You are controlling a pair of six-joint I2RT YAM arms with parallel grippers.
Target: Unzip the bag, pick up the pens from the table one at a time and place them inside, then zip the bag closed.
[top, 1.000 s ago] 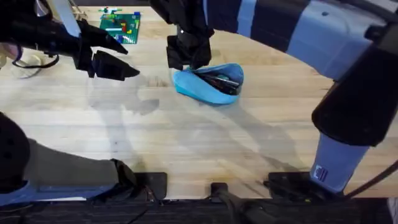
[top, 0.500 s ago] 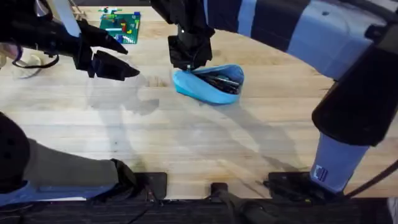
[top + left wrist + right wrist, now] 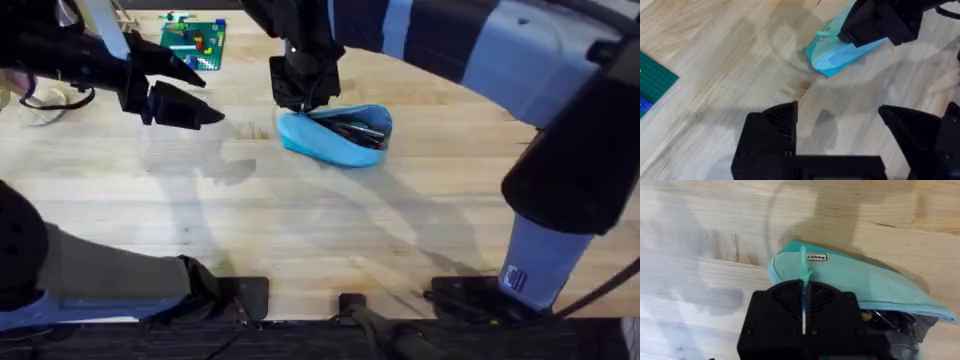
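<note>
The light blue bag (image 3: 330, 140) lies on the table (image 3: 300, 220), near the middle toward the far side. Its top gapes open, and dark pens (image 3: 355, 128) lie inside. My right gripper (image 3: 303, 100) reaches across to the bag's left end. In the right wrist view that right gripper (image 3: 804, 287) is shut on the teal pull tab (image 3: 803, 270), above the bag (image 3: 855, 282) and the pens (image 3: 890, 325). My left gripper (image 3: 180, 103) hovers open to the bag's left, holding nothing. From the left wrist, the left gripper (image 3: 840, 125) faces the bag (image 3: 837, 55).
A green brick baseplate (image 3: 193, 42) lies at the far edge, left of the bag, and shows as the baseplate (image 3: 652, 82) in the left wrist view. Bare wood stretches across the near half of the table.
The right gripper has closed at the bag's left end. The bag and the left arm have barely moved.
</note>
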